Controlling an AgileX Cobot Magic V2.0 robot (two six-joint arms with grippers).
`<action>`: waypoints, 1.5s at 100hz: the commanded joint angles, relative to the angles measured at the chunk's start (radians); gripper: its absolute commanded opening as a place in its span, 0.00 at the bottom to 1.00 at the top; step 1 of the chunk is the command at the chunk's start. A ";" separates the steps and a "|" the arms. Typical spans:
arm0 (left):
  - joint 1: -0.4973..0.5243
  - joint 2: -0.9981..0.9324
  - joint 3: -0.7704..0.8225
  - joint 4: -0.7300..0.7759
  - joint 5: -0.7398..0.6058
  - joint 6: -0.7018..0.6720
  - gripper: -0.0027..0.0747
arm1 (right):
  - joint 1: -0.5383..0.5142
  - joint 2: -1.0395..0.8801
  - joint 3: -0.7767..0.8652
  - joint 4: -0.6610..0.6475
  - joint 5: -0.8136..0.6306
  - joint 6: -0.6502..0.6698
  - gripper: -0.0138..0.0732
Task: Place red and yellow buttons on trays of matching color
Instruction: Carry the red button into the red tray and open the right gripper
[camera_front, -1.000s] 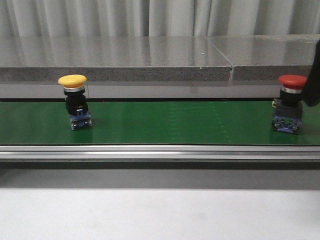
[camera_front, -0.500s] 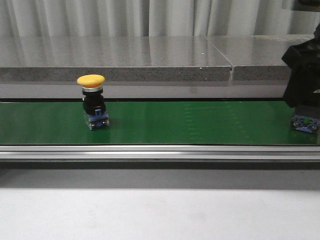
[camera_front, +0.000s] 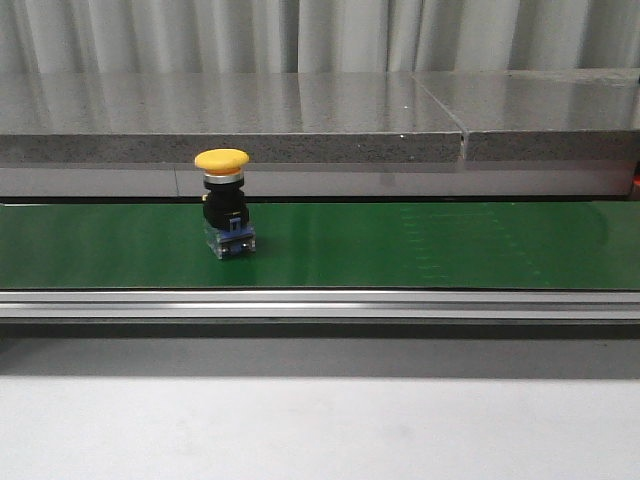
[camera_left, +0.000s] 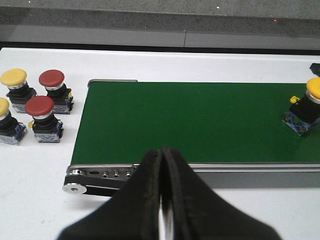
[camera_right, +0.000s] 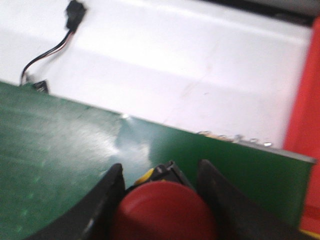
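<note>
Yellow button (camera_front: 223, 216) farther right, mid-belt (camera_front: 400, 250).

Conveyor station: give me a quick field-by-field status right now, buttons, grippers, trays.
belt: green conveyor belt, one yellow button upright on it, left of centre in the front view
right gripper: shut on red button, above the belt
left gripper: shut, holding nothing, near the belt's end
spare buttons: two red and two yellow on the white table beside the belt
trays: a red surface at the right wrist view's edge, possibly the red tray; no yellow tray visible
</note>
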 joint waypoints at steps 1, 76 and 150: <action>-0.007 0.005 -0.028 -0.014 -0.073 -0.002 0.01 | -0.073 0.006 -0.089 0.004 -0.033 -0.010 0.21; -0.007 0.005 -0.028 -0.014 -0.074 -0.002 0.01 | -0.225 0.566 -0.599 0.004 -0.109 -0.010 0.21; -0.007 0.005 -0.028 -0.014 -0.074 -0.002 0.01 | -0.247 0.673 -0.653 0.004 -0.062 -0.010 0.60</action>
